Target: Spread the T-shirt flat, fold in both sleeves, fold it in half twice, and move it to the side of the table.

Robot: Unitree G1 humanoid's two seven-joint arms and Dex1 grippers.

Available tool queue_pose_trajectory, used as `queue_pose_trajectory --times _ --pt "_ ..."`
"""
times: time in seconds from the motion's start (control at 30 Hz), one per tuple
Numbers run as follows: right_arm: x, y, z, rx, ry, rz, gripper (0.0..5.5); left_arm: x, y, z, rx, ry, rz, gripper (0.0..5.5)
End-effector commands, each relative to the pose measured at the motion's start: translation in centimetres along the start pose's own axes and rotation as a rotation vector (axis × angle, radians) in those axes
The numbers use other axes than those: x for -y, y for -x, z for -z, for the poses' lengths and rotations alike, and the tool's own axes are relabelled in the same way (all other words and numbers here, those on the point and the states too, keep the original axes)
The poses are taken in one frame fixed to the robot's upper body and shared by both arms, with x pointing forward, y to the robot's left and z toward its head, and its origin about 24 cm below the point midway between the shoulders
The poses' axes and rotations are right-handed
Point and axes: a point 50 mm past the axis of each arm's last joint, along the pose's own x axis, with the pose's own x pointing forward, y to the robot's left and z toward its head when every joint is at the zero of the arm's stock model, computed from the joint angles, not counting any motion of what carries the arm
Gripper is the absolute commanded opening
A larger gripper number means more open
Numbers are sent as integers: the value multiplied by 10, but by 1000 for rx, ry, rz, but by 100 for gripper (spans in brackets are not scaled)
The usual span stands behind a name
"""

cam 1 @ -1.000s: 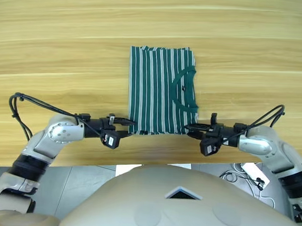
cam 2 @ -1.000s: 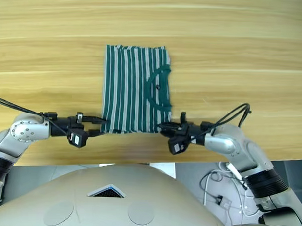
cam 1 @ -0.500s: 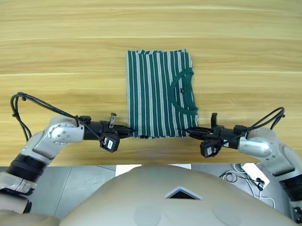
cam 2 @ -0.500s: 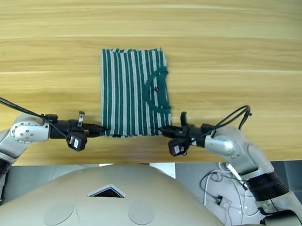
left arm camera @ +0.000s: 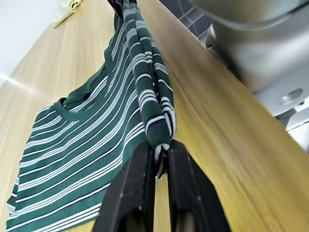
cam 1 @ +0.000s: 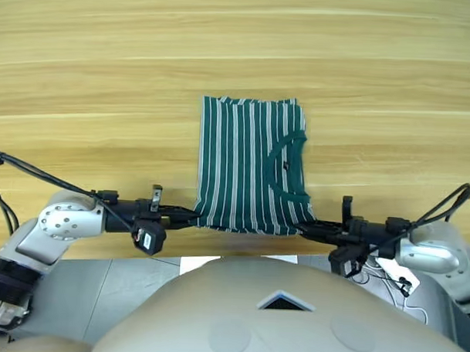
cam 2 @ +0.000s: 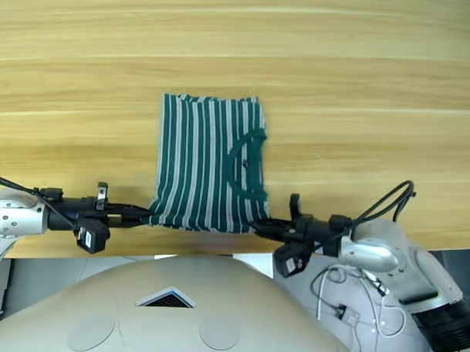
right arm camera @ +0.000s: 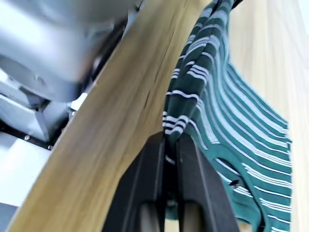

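Observation:
The T-shirt point(cam 1: 247, 161), green with white stripes, lies folded into a narrow rectangle on the wooden table point(cam 1: 107, 79), collar on the right side. My left gripper point(cam 1: 193, 215) is shut on its near left corner, and my right gripper point(cam 1: 307, 223) is shut on its near right corner. Both corners are held at the table's front edge, the near hem stretched between them. In the left wrist view the fingers point(left arm camera: 145, 164) pinch a bunched striped fold point(left arm camera: 154, 121). The right wrist view has the fingers point(right arm camera: 154, 159) clamped on the striped cloth point(right arm camera: 231, 111).
The table's front edge point(cam 1: 78, 252) runs just under both grippers. Bare wood stretches far to the left, right and back of the shirt. Cables and a power strip point(cam 2: 346, 300) lie on the floor at the lower right.
Both grippers have drawn back toward the table's front edge with the shirt's near corners in them. The whole shirt has slid nearer; its far hem moved down the table.

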Motion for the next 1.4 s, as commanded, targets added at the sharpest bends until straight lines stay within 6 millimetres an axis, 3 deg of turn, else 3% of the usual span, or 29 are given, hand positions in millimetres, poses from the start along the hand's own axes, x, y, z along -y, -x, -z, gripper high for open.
queue_pose_trajectory --times 0.03,0.1,0.2,0.33,0.5,0.73,0.93,1.07,1.13,1.17,1.4 --pt "11 7 -3 -7 25 50 9 -6 10 7 -37 4 -17 21" --pt "27 4 8 -72 47 131 9 -11 12 16 -74 11 -54 21" --pt "46 -4 30 -194 86 189 9 -35 13 22 -81 -13 -183 21" --pt "78 -11 52 -303 112 309 9 -83 16 43 -189 -97 -410 21" --pt "99 -15 74 -383 110 357 9 -124 5 59 -331 -255 -541 21" --pt "114 -26 93 -455 96 399 9 -140 -25 73 -369 -329 -505 21" --pt "114 -47 119 -520 66 380 9 -140 -54 99 -433 -311 -431 21" --pt "109 -56 130 -553 52 369 9 -149 -62 112 -472 -284 -481 21" --pt "110 -55 134 -577 40 402 56 -155 -62 115 -474 -251 -523 21" --pt "112 -54 136 -588 27 426 79 -157 -62 115 -469 -230 -542 56" --pt "134 -31 141 -590 -145 685 178 -187 -43 114 -451 -95 -791 150"
